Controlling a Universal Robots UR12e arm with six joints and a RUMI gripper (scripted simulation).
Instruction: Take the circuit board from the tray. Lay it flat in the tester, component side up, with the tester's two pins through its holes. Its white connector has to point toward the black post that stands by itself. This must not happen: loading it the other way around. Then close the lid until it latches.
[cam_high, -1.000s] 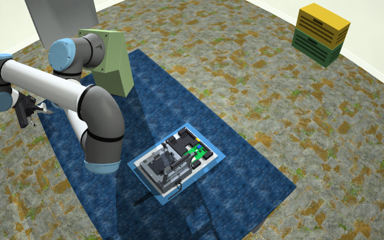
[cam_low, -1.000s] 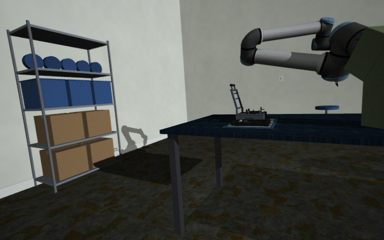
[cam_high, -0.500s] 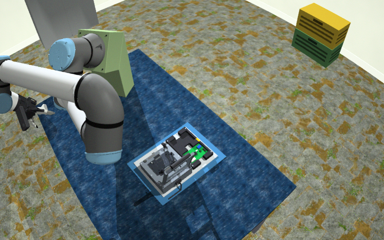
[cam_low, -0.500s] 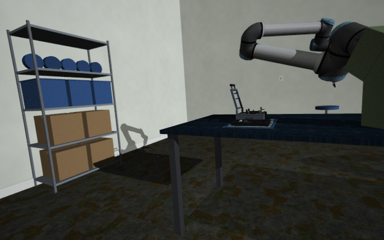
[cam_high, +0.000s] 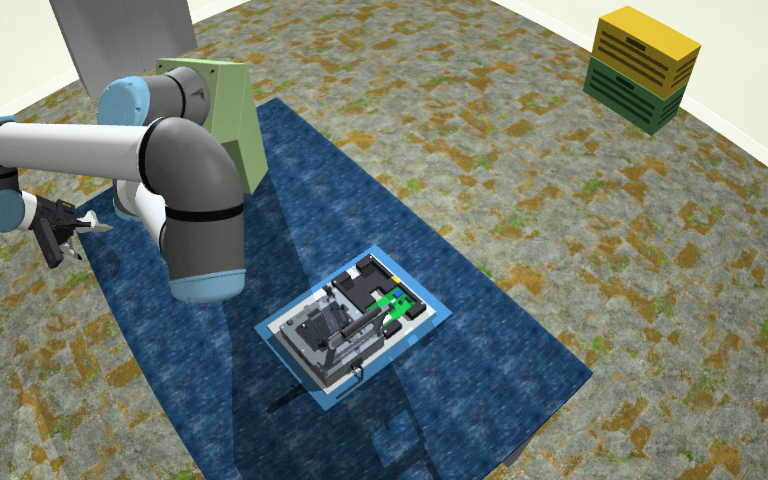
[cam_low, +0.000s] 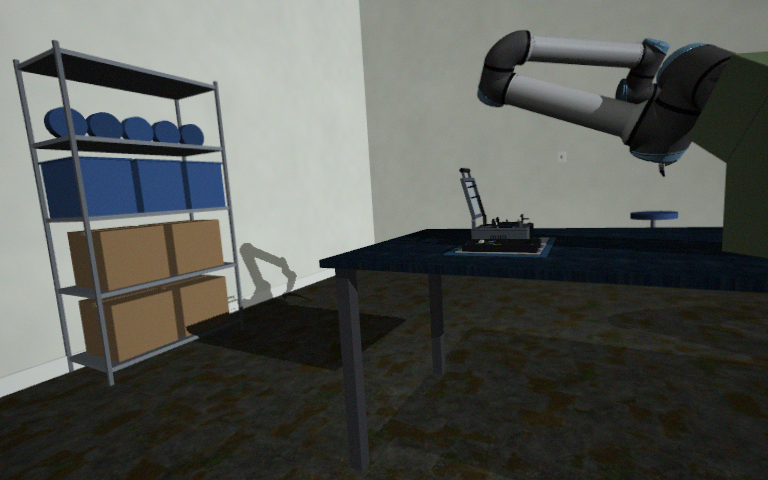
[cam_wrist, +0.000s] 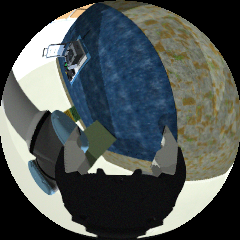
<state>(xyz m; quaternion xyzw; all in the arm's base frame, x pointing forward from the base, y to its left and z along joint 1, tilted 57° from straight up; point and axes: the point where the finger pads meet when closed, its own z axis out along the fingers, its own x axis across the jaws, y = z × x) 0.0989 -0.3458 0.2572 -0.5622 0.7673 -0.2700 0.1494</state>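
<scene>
Pincer (cam_high: 84, 240), top view: black two-jaw tool with pale tips, spread wide, holding nothing, off the far corner of the dark blue tabletop (cam_high: 487, 362), well apart from the work. Green flat circuit board (cam_high: 390, 308) lies in the black tray (cam_high: 368, 280) beside the grey tester (cam_high: 334, 333). Exterior view: tester lid (cam_low: 472, 195) stands raised. Wrist view: fingertips apart, the tester (cam_wrist: 75, 52) small and distant. Board judged light, stiff, fragile; best taken by its bare edges.

A steel rack (cam_low: 58, 169) holds blue rolls, blue bins and cardboard boxes. A yellow crate (cam_high: 645, 49) sits on a green crate (cam_high: 628, 100). A blue stool (cam_low: 653, 215) stands beyond the table (cam_low: 396, 263).
</scene>
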